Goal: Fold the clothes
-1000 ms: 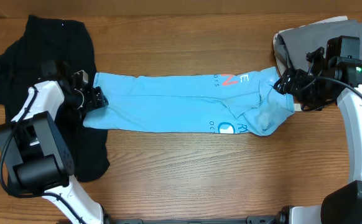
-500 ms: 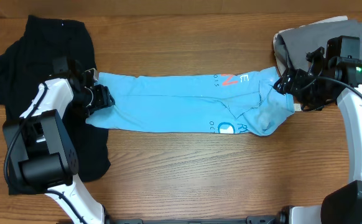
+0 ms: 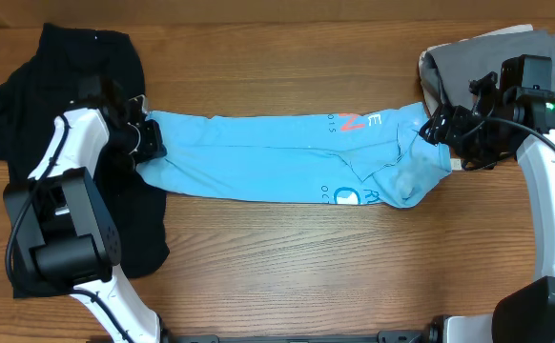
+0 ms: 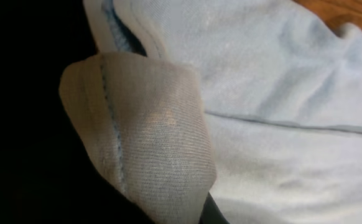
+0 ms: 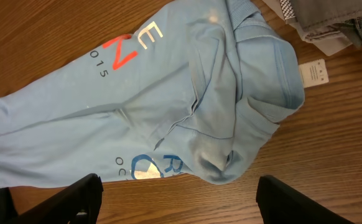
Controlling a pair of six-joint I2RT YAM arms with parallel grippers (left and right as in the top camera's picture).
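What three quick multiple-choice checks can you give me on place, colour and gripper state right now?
1. Where on the table does the black shirt lie?
A. right end
B. left end
C. centre front

2. What colour is the big N on the blue T-shirt?
A. green
B. black
C. orange-red

3. The left gripper is:
A. shut on the T-shirt's edge
B. open over bare wood
C. shut on the black shirt

Answers:
1 B, the overhead view shows it left of the T-shirt.
2 C, the right wrist view shows it beside a white E.
3 A, the left wrist view shows blue fabric pinched.
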